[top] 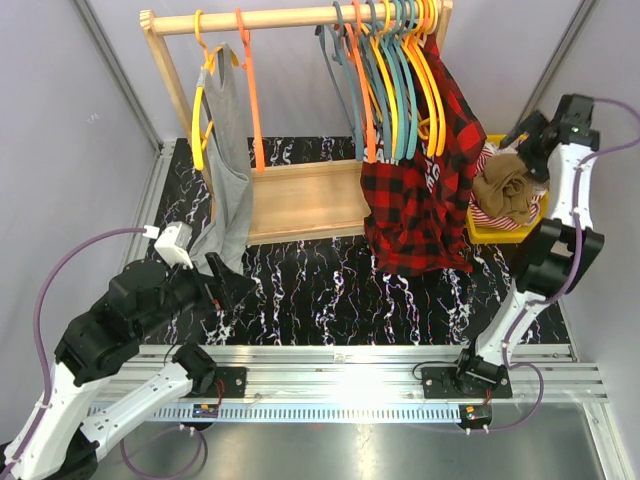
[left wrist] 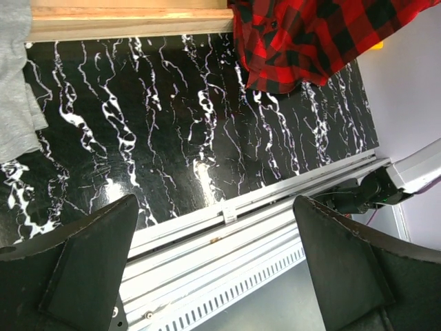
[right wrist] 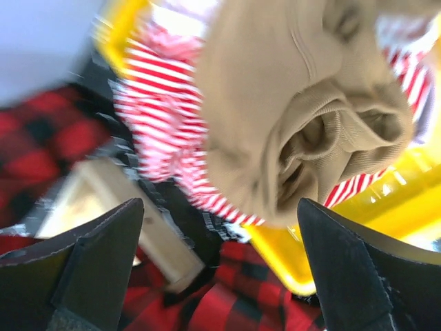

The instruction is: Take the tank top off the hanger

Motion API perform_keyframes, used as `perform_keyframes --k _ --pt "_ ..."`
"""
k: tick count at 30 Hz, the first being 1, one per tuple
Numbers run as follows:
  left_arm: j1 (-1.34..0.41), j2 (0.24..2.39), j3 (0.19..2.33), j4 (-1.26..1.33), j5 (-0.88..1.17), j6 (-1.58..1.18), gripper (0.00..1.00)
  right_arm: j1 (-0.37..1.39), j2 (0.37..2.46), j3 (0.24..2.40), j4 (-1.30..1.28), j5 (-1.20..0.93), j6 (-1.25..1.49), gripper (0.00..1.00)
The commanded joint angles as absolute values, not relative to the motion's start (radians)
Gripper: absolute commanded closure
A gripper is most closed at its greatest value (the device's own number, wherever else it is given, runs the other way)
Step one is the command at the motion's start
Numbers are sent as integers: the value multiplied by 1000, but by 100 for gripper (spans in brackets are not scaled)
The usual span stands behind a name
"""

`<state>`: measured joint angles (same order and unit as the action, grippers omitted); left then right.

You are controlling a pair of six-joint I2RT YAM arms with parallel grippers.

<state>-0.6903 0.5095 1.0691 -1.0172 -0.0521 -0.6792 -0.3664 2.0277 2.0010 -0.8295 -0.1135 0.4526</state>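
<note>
A grey tank top (top: 232, 170) hangs on a yellow hanger (top: 200, 110) at the left end of the wooden rack's rail (top: 260, 17). Its hem reaches the rack's base. An edge of it shows at the left of the left wrist view (left wrist: 17, 89). My left gripper (top: 228, 282) is open and empty, well above the black marble table, just below and in front of the tank top; in its own view (left wrist: 217, 269) it hangs over the table's front rail. My right gripper (top: 530, 135) is open and empty at the far right, above the yellow bin (top: 480, 232).
A red plaid shirt (top: 415, 200) and several coloured hangers (top: 390, 80) fill the rail's right end. An empty orange hanger (top: 250, 90) hangs beside the tank top. The yellow bin (right wrist: 386, 207) holds a tan garment (right wrist: 289, 103) and a red-striped one (right wrist: 165, 110).
</note>
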Motion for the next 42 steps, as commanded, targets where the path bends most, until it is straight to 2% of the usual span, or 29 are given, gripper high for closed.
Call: perform_keyframes --k 1,8,11,12,13,14,15,16,18,20,21,24,27,31,35,42 --pt "-695 502 1103 -927 -12 -669 1 -367 1804 2118 -892 -64 460 0" --pt "-693 561 1245 -884 44 -574 1 -367 1438 2027 -904 -119 479 0" --pt "-695 618 1368 -867 45 -496 1 -367 1264 1944 -819 -323 485 0" --pt "-693 641 1412 -879 28 -459 1 -367 1193 1918 -783 -521 500 0" --pt "-693 664 1508 -888 17 -439 1 -361 1166 1854 -696 -634 523 0" --pt "-693 719 1566 -903 3 -420 1 -350 1138 1811 -636 -737 628 0" --pt "-693 751 1625 -945 -64 -384 1 -338 1091 1754 -454 -925 702 0" --pt "-693 784 1755 -974 -95 -365 1 -292 1065 1620 -337 -999 879 0" --pt "-695 906 1979 -1099 -247 -315 1 -226 1004 1521 -165 -1105 966 0" --pt "-695 1041 2115 -1181 -348 -276 1 -120 986 1534 -326 -1108 808 0" --pt "-693 1087 2237 -1256 -429 -264 1 -82 988 1549 -507 -1098 743 0" --pt "-693 1248 2359 -1331 -524 -215 1 23 983 1533 -717 -1091 611 0" --pt "-692 1298 2304 -1260 -579 -178 1 86 931 1453 -837 -1031 537 0" --pt "-658 1376 2287 -1187 -660 -118 1 109 859 1356 -873 -1037 532 0" --pt "-647 1439 2338 -1109 -730 -62 1 130 816 1342 -975 -1013 488 0" --pt "-635 1434 2275 -1022 -844 25 1 141 788 1312 -1014 -989 469 0"
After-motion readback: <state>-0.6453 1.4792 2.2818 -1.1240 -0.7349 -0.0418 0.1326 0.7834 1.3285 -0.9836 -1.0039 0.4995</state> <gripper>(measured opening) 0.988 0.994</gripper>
